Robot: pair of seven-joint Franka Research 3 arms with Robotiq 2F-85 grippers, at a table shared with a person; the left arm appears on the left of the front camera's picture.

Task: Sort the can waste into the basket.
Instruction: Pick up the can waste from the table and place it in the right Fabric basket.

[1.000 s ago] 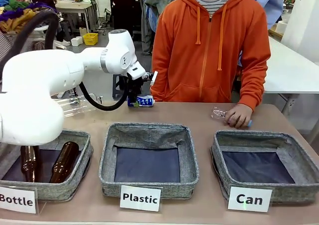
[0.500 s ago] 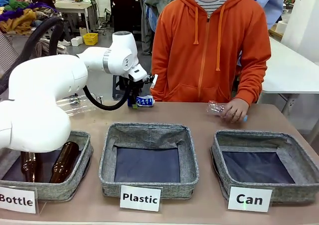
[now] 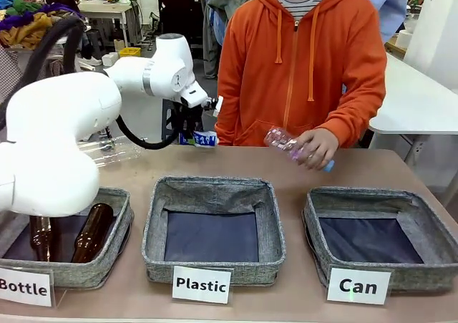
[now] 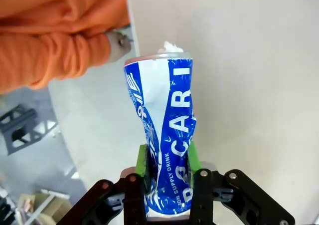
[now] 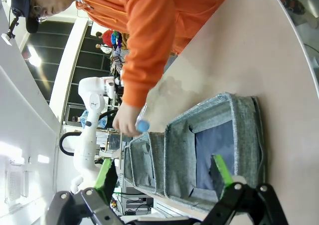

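The crushed blue Pocari can point(image 4: 165, 120) sits between the green pads of my left gripper point(image 4: 167, 169), which is shut on its lower end. In the front view this can point(image 3: 205, 139) hangs just above the far edge of the table, held by the left gripper point(image 3: 192, 132). The grey basket signed "Can" point(image 3: 323, 210) stands at the right front with only its dark lining inside. My right gripper point(image 5: 163, 174) is open with nothing between its fingers, and the Can basket point(image 5: 241, 116) lies beyond it. The black Pepsi can is out of view.
A person in an orange hoodie holds a clear plastic bottle point(image 3: 289, 146) above the table between the Plastic basket point(image 3: 213, 187) and the Can basket. The Bottle basket point(image 3: 118, 215) holds two brown bottles point(image 3: 91, 231). Another clear bottle point(image 3: 109, 151) lies behind my left arm.
My left gripper has raised the blue can slightly off the table. The person's hand has lifted the plastic bottle and carried it left and upward.
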